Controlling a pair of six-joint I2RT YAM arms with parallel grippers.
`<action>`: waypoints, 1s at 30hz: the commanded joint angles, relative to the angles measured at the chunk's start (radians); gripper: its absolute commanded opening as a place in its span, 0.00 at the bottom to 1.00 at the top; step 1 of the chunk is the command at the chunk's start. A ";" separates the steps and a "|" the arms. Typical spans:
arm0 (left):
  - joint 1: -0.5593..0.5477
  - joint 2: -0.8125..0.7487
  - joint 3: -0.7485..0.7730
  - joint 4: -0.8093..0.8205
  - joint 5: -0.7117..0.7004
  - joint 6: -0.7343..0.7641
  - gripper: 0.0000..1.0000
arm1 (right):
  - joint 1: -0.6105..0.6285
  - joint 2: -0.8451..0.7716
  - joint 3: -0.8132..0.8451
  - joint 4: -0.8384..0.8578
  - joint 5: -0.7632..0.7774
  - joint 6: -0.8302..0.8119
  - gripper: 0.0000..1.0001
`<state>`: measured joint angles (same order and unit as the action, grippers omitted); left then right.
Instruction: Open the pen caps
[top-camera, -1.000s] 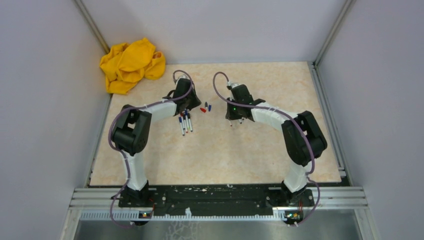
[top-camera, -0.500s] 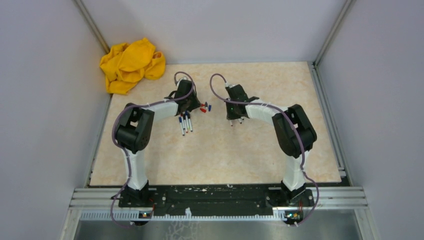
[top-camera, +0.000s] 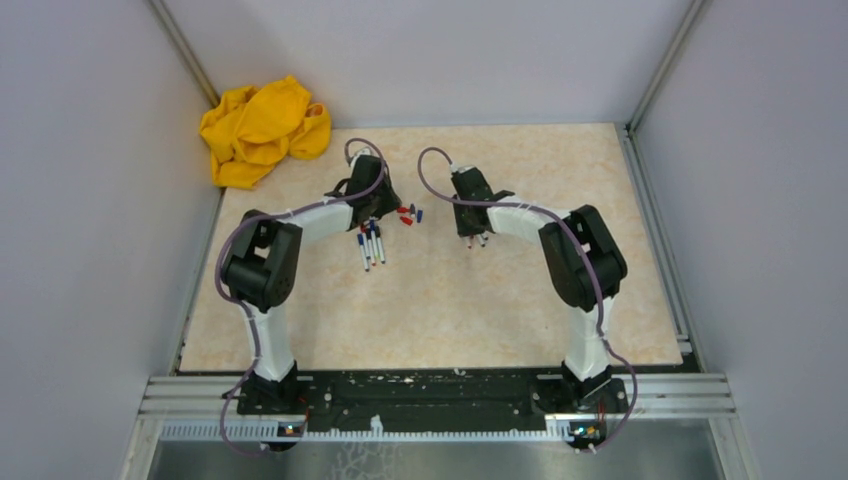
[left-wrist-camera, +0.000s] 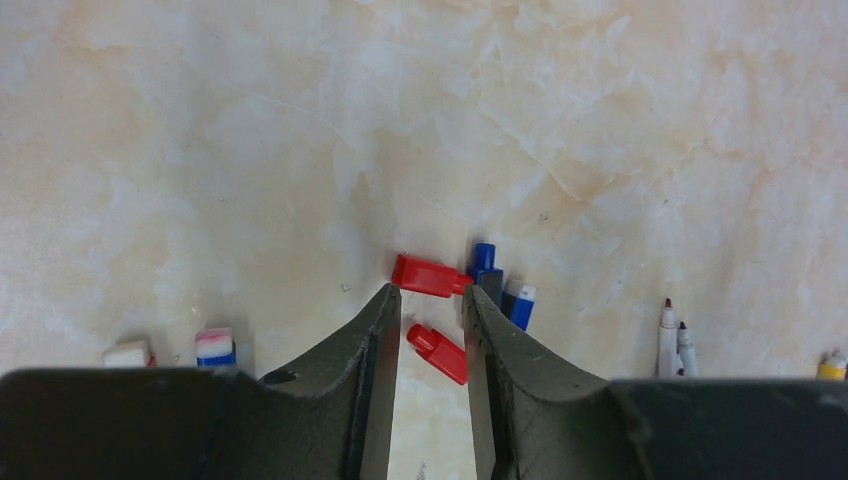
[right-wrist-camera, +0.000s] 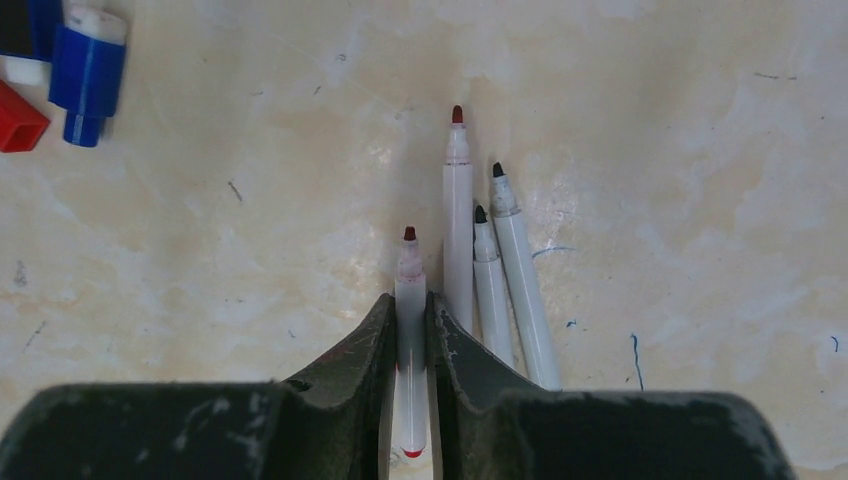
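Observation:
In the left wrist view my left gripper (left-wrist-camera: 431, 292) is open, low over the table, with a loose red cap (left-wrist-camera: 437, 352) lying between its fingers. A second red cap (left-wrist-camera: 428, 276) and two blue caps (left-wrist-camera: 520, 305) lie just past the tips. My right gripper (right-wrist-camera: 409, 298) is shut on an uncapped red-tipped pen (right-wrist-camera: 410, 270), pointing forward. Three more uncapped pens (right-wrist-camera: 485, 275) lie side by side just to its right. In the top view the left gripper (top-camera: 385, 212) is next to the caps (top-camera: 408, 214), and the right gripper (top-camera: 476, 238) is to their right.
Several capped pens (top-camera: 371, 246) lie below the left gripper. A crumpled yellow cloth (top-camera: 262, 130) sits at the far left corner. Grey walls close in the beige tabletop (top-camera: 560, 280). A blue cap (right-wrist-camera: 88, 70) and a red cap (right-wrist-camera: 18, 118) show top left in the right wrist view.
The right arm's elbow has swung left and inward while its gripper stayed over the uncapped pens. The left gripper shifted slightly by the caps.

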<state>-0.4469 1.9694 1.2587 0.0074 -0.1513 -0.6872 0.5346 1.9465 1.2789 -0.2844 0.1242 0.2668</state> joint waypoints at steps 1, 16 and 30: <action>-0.003 -0.065 -0.012 0.014 -0.014 -0.012 0.36 | 0.011 0.021 0.048 -0.002 0.055 -0.019 0.16; -0.019 -0.115 -0.032 0.019 -0.015 -0.014 0.37 | 0.043 -0.031 0.056 -0.010 0.081 -0.041 0.24; -0.043 -0.175 -0.038 0.032 -0.011 -0.009 0.37 | -0.037 -0.232 -0.014 -0.071 0.231 0.008 0.32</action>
<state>-0.4770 1.8355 1.2297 0.0208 -0.1570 -0.6952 0.5583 1.7851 1.2957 -0.3275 0.2844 0.2417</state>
